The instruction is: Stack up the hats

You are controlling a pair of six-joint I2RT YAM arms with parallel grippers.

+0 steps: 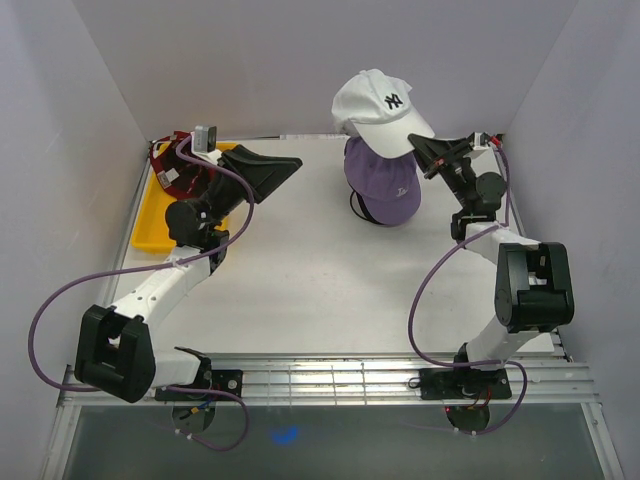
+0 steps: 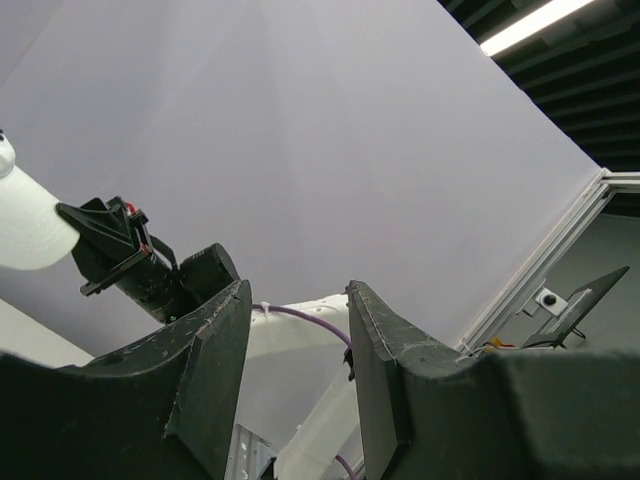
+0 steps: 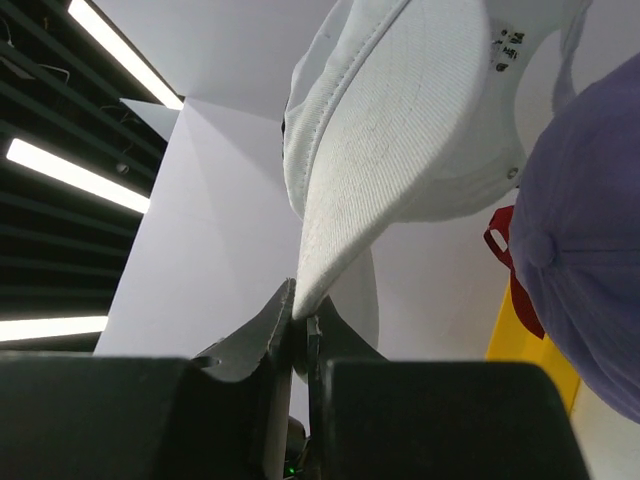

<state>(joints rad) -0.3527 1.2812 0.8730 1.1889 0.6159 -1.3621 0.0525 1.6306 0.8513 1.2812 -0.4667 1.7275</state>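
Observation:
My right gripper (image 1: 424, 150) is shut on the brim tip of the white cap (image 1: 380, 105) and holds it in the air above the lavender cap (image 1: 385, 185), which sits on the table at the back middle. A dark edge (image 1: 357, 205), possibly the black cap, shows under the lavender cap. In the right wrist view my gripper (image 3: 300, 318) pinches the white brim (image 3: 390, 150), with the lavender cap (image 3: 590, 260) to the right. The dark red cap (image 1: 172, 172) lies in the yellow tray. My left gripper (image 1: 285, 170) is open and empty, also in its wrist view (image 2: 298, 300).
The yellow tray (image 1: 160, 235) stands at the back left against the left wall. White walls close in the table on the left, back and right. The left arm's wrist hangs over the tray. A metal rail runs along the near edge.

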